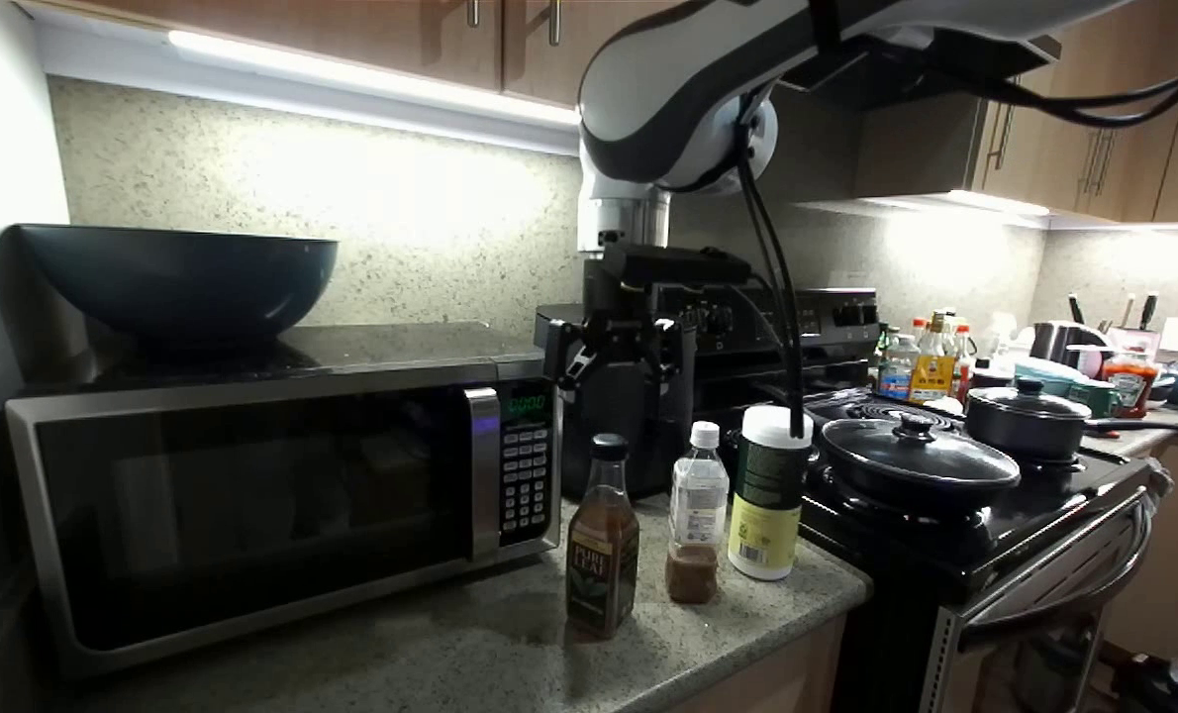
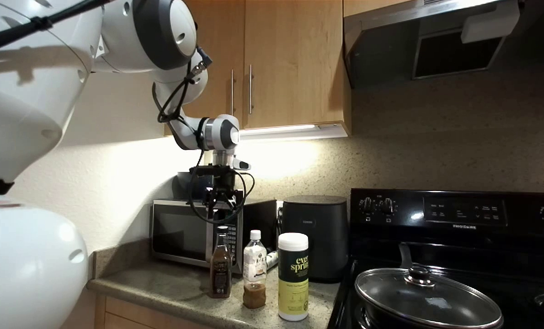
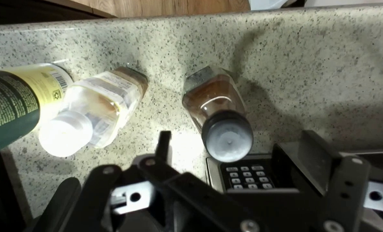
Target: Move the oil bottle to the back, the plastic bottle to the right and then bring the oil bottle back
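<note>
nearest of three containers in an exterior view, an oil bottle, dark-capped and labeled "pure leaf," is standing upright on a speckled counter. just past it, a clear plastic bottle with a white cap is standing upright, brown contents filling its lowest part, with counter showing between the two. a white-lidded canister in green and yellow is standing just beside the plastic bottle, on the side away from the oil bottle. above and behind the oil bottle, apart from it, the gripper is hanging from a robot arm, its jaws standing wide apart; in the wrist view the oil bottle is showing between them. farther back, a microwave is sitting with a dark bowl resting on top. beyond, a lidded pan and a lidded pot are sitting on a black stove, near clustered condiment bottles.
</note>
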You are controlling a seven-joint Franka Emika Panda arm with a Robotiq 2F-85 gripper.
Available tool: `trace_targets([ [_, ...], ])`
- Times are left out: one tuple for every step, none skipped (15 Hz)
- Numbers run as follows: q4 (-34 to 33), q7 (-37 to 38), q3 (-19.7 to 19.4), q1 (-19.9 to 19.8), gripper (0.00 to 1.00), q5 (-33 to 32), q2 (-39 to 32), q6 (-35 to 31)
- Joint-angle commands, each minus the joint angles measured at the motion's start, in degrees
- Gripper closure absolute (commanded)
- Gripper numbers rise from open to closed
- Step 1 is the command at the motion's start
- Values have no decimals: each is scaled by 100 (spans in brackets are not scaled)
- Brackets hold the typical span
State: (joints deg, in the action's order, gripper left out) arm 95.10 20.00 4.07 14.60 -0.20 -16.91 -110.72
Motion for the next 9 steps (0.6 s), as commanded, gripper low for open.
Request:
trace_targets([
  [524, 506, 70, 70, 0, -366, 583, -444],
  [597, 640, 74, 94, 0, -478, 684, -577],
  [688, 799, 76, 114, 0, -649, 788, -769],
  [199, 479, 141, 11, 0, -406, 393, -373],
  [222, 519, 158, 14, 0, -433, 448, -400],
  [216, 519, 164, 14, 0, -432, 450, -395],
  [216, 519, 163, 12, 0, -432, 433, -395],
  [216, 518, 160, 10, 0, -431, 409, -395],
  [216, 518, 158, 6, 0, -431, 396, -396],
])
